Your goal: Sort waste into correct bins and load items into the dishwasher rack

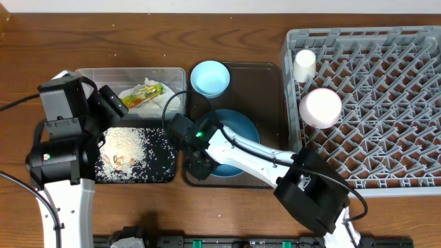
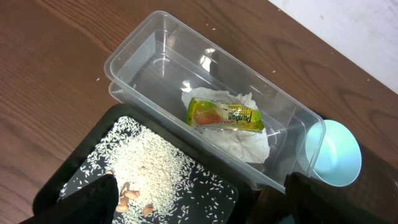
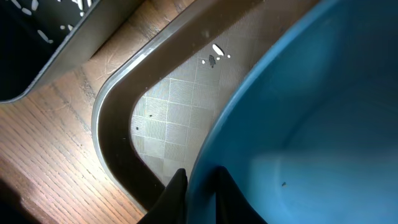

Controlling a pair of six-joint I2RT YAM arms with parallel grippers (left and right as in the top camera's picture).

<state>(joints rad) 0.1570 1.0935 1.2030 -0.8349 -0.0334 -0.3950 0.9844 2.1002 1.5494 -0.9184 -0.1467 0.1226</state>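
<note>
Stiffness and a glossy, likely slippery wall mark the large dark-blue bowl (image 1: 242,127) on the brown serving tray (image 1: 265,86), best taken at its rim, where the right end effector (image 3: 200,190) pinches narrowly (seen only in the wrist view; overhead the arm (image 1: 255,160) hides it), the left end effector (image 2: 211,199) gaping wide, empty.

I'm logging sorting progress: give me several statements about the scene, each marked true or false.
1. The snack wrapper lies on the napkin in the clear tub. True.
2. The rice is in the clear tub. False: it is in the black tray.
3. The white cup is in the dishwasher rack. True.
4. The light-blue bowl is in the rack. False: it sits on the brown tray.
5. The jaws of the right gripper pinch the rim of the dark-blue bowl. True.
</note>
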